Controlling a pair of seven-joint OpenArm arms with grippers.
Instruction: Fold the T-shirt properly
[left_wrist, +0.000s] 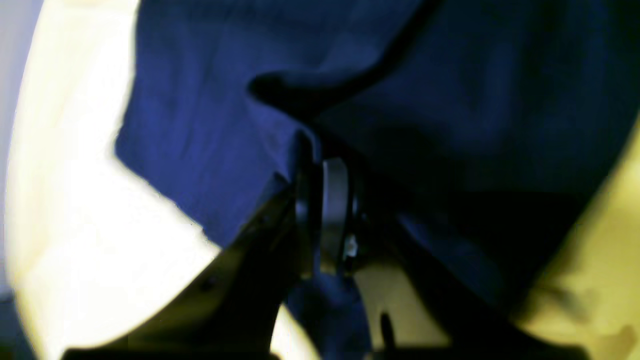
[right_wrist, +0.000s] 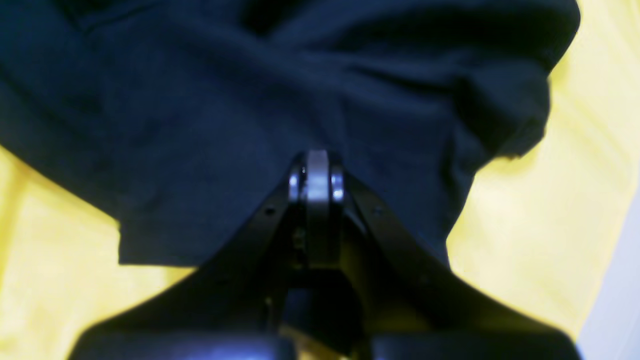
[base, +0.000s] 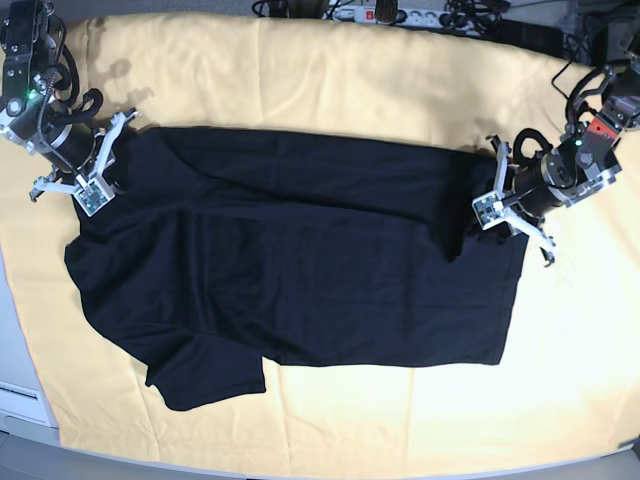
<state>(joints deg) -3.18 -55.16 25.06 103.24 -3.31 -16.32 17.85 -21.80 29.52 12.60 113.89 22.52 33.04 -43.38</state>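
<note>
Black T-shirt (base: 300, 260) on yellow table cloth (base: 330, 90)

**A robot lab bench, not a home**

The setting reads as a robotics lab or test workspace. Two robot arms (base: 45, 110) (base: 570, 165) are mounted at opposite ends of a table draped in a yellow cloth (base: 330, 90), each trailing loose black cabling. Along the table's far edge lie a white power strip (base: 400, 14) and a tangle of cords (base: 480, 20). A pale grey floor or cabinet edge (base: 15, 380) shows beside the table.
</note>
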